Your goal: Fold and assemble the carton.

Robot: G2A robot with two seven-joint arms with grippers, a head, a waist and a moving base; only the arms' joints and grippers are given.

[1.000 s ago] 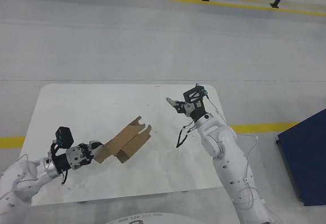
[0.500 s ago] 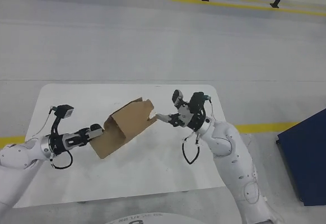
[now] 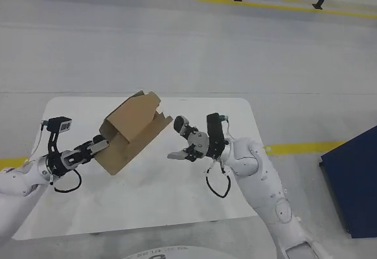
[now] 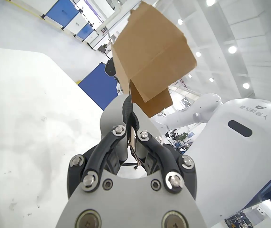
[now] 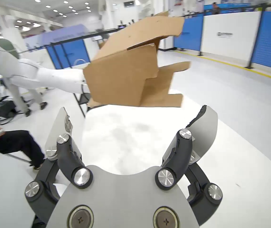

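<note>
A brown cardboard carton (image 3: pixel 130 129), partly opened into a tube with loose flaps, hangs tilted above the white table (image 3: pixel 72 207). My left gripper (image 3: pixel 100 142) is shut on the carton's lower edge; in the left wrist view the carton (image 4: pixel 149 58) rises from between the pinched fingers (image 4: pixel 128 110). My right gripper (image 3: pixel 179 138) is open, a short way off the carton's flapped end and not touching it. In the right wrist view the carton (image 5: pixel 126 77) floats beyond the spread fingers (image 5: pixel 203 119), flaps pointing away from the left arm.
The table's edge (image 3: pixel 253 129) runs just behind the right arm. A dark blue panel (image 3: pixel 363 175) stands on the floor off the table's right side. A yellow floor line (image 3: pixel 305 147) passes behind the table.
The left gripper has lifted the carton off the table and swung it up and back; the carton has opened from flat. The right gripper has come in toward the carton's flapped end.
</note>
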